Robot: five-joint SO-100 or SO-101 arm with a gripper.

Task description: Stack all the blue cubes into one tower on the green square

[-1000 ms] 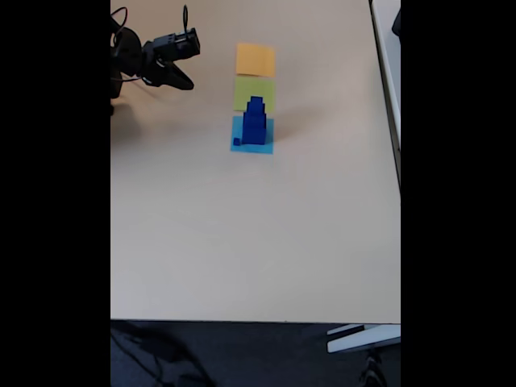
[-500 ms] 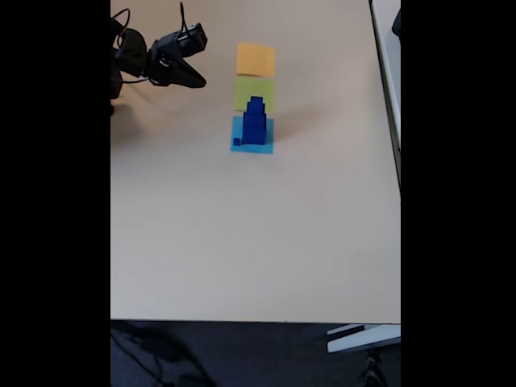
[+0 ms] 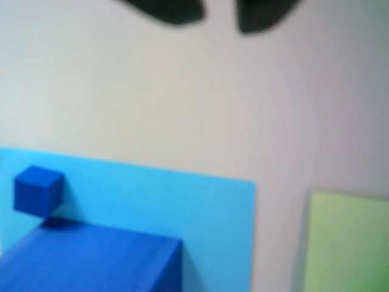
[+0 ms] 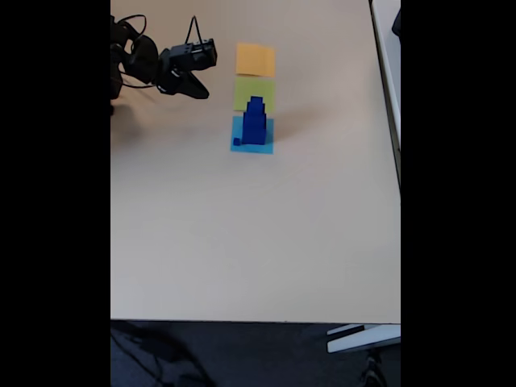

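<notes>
On my wrist view the pincer (image 3: 220, 13) shows as two dark blurred tips at the top edge with a gap between them, spread apart and holding nothing, over bare table (image 3: 182, 91). Below lie the light-blue square (image 3: 200, 213), a tiny blue cube (image 3: 37, 190) resting on it, the top of the big blue cube (image 3: 91, 258) just beside it, and the green square (image 3: 346, 243) at the right with nothing on it here. On the fixed view the pincer (image 4: 201, 91) hangs well left of the tower (image 4: 255, 123), which stands on the light-blue square (image 4: 266, 147), not the green square (image 4: 246, 90); the orange square (image 4: 255, 59) lies beyond. Since a second ago the arm has swung nearer the tower; the tower has not moved.
</notes>
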